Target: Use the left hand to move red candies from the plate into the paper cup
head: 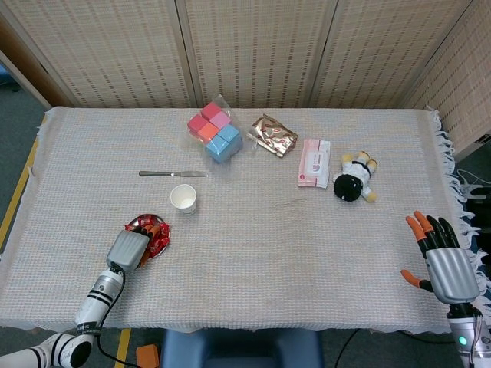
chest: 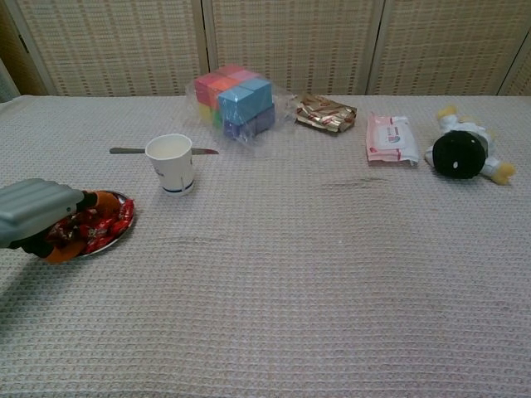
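Reaching over the plate [chest: 123,201] with the left hand [chest: 37,217], fingers curled down among the red candies [chest: 106,227], grip impossible to confirm; needing a firm pinch on one before lifting toward the paper cup [chest: 171,163] just beyond.

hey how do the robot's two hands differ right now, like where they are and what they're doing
The left hand is down over the plate of red candies, fingers curled into the pile; the right hand sits at the table's far right edge, away from every object. The left hand's fingers are mostly hidden under its grey back, so whether it holds a candy cannot be told; the right hand's fingers are spread and hold nothing. Both share grey backs and orange-and-black fingers.
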Controlling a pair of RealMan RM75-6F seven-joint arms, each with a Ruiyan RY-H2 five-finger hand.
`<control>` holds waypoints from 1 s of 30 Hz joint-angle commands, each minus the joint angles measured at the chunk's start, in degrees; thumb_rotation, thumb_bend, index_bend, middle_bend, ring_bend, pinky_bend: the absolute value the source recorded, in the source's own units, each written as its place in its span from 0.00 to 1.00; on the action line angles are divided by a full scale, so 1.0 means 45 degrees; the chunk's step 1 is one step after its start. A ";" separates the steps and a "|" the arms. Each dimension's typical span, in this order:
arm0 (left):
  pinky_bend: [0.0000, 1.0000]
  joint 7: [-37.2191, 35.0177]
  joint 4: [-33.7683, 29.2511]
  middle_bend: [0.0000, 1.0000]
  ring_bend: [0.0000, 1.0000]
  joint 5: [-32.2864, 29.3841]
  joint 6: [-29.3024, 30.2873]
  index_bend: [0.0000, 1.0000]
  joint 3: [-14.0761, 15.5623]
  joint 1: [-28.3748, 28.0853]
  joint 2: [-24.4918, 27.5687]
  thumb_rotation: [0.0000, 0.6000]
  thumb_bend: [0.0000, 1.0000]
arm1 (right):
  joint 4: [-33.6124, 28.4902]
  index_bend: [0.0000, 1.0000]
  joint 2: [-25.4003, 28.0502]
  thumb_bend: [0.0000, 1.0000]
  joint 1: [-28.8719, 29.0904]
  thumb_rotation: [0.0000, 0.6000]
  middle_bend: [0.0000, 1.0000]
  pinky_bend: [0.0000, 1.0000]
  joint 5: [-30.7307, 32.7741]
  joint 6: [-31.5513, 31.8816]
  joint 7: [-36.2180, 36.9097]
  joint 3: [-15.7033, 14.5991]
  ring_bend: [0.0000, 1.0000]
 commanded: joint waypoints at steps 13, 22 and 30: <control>0.94 -0.0911 0.0831 0.43 0.40 0.0437 0.0523 0.50 0.0098 -0.0040 -0.0428 1.00 0.42 | -0.0080 0.00 0.0101 0.03 -0.0046 1.00 0.00 0.00 -0.0049 0.0026 0.0041 -0.0038 0.00; 0.96 -0.1193 0.1269 0.59 0.53 0.0765 0.1203 0.61 0.0039 0.0020 -0.0689 1.00 0.45 | -0.0131 0.00 0.0172 0.03 -0.0038 1.00 0.00 0.00 -0.0093 -0.0039 0.0104 -0.0080 0.00; 0.98 -0.1398 0.1327 0.70 0.59 0.0919 0.1485 0.71 0.0009 0.0049 -0.0707 1.00 0.54 | -0.0142 0.00 0.0199 0.03 -0.0038 1.00 0.00 0.00 -0.0123 -0.0051 0.0136 -0.0098 0.00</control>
